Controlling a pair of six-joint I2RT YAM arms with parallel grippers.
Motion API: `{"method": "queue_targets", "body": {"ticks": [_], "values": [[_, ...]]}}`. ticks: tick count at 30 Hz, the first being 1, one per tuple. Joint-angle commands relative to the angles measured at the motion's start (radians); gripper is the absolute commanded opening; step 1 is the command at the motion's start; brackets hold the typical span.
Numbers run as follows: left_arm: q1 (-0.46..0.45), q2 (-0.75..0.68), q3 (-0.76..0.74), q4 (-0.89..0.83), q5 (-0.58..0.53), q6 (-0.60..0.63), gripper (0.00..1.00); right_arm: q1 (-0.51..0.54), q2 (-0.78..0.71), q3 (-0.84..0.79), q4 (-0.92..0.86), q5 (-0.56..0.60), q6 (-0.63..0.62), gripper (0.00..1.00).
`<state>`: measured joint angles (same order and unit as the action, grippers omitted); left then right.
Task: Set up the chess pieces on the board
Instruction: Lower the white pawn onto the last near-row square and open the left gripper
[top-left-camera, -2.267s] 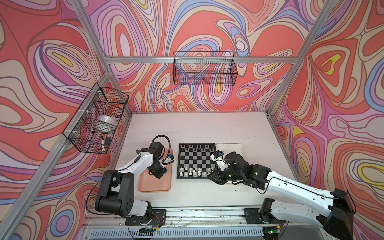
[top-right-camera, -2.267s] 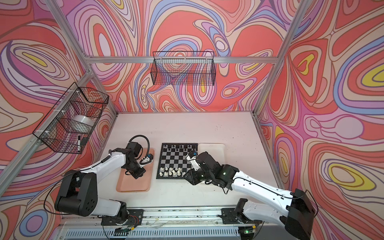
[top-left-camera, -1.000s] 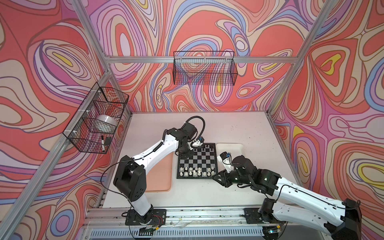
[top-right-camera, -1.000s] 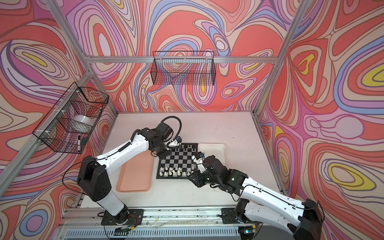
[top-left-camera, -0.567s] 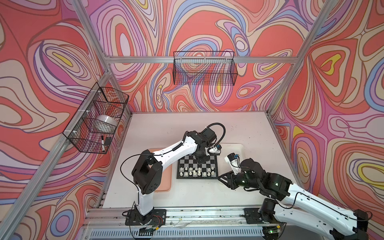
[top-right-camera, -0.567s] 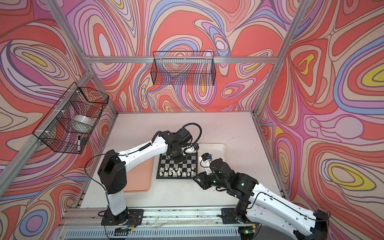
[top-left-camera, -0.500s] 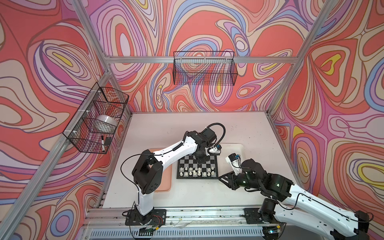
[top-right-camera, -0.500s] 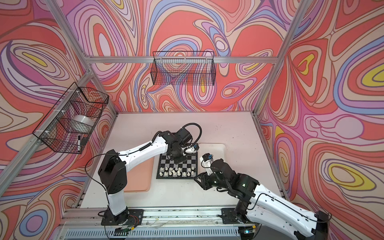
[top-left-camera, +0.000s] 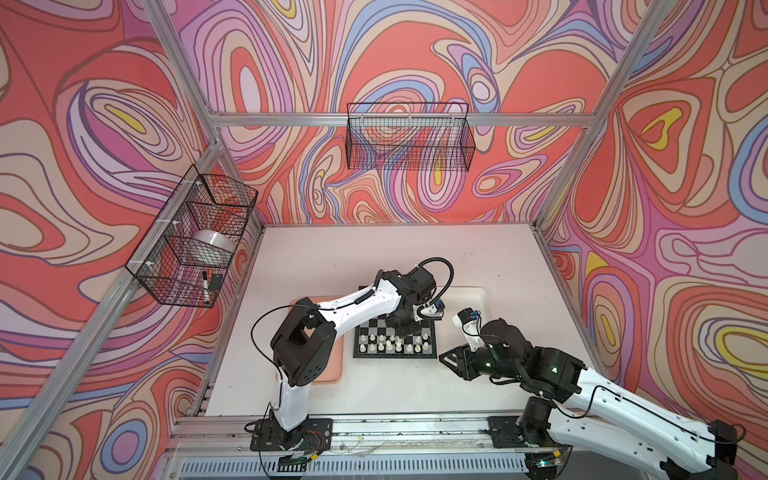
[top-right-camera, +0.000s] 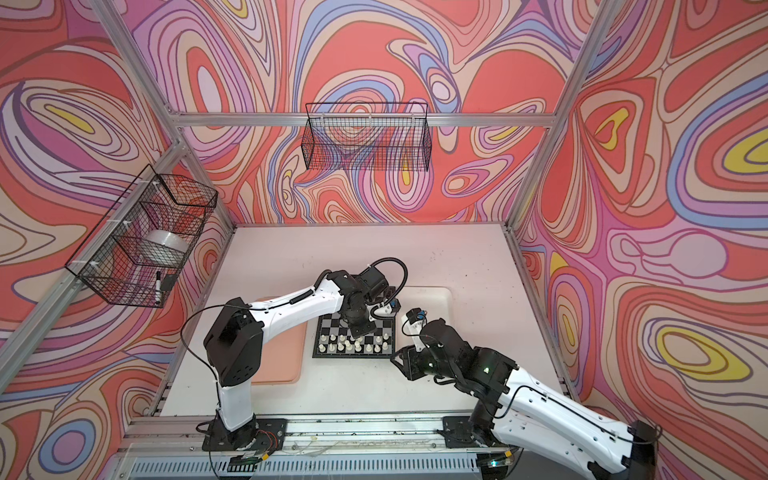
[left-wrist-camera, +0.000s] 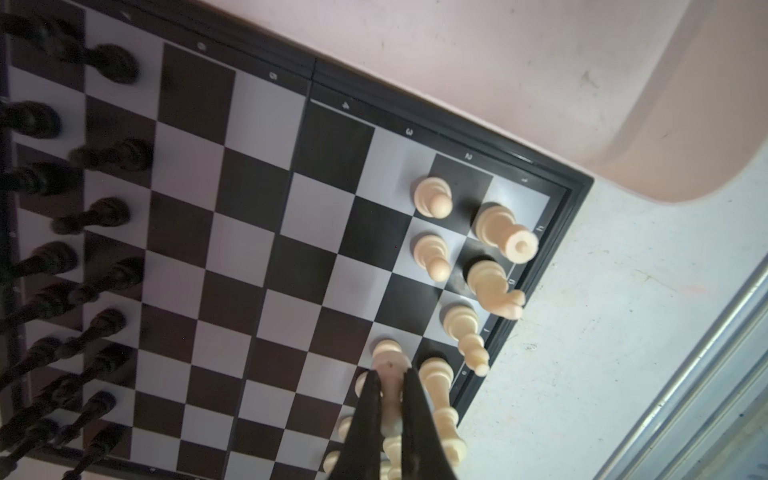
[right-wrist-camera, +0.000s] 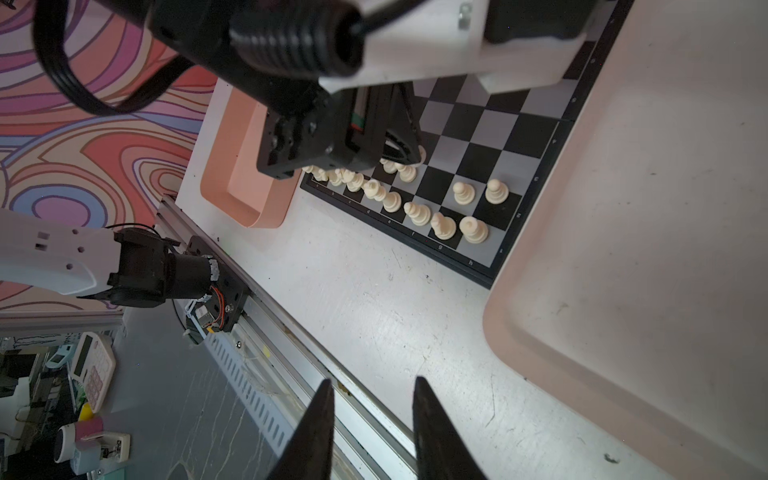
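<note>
Evidently a placement is in hand: a cream-white piece (left-wrist-camera: 388, 353) is pinched in the jaws of the left gripper (left-wrist-camera: 391, 376) close over the board (left-wrist-camera: 249, 232), beside the white back row (left-wrist-camera: 494, 270). Next, it is judged, the piece must be lowered squarely onto its check and released without neighbours being knocked. The right gripper (right-wrist-camera: 372, 380) is held over the worktop (right-wrist-camera: 374, 299), jaws spread and empty.
</note>
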<state>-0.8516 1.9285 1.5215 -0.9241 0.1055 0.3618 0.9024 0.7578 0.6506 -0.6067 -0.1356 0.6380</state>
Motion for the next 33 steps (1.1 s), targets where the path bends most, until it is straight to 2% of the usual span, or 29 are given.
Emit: {"method": "queue_targets", "body": {"ticks": [1, 33], "values": [[-0.013, 0.021, -0.015, 0.008, 0.019, -0.008, 0.06, -0.004, 0.002, -0.009, -0.002, 0.016, 0.002, 0.32], [-0.03, 0.1, 0.019, 0.013, 0.016, -0.007, 0.09, -0.004, -0.006, -0.023, 0.002, 0.02, -0.009, 0.32]]}}
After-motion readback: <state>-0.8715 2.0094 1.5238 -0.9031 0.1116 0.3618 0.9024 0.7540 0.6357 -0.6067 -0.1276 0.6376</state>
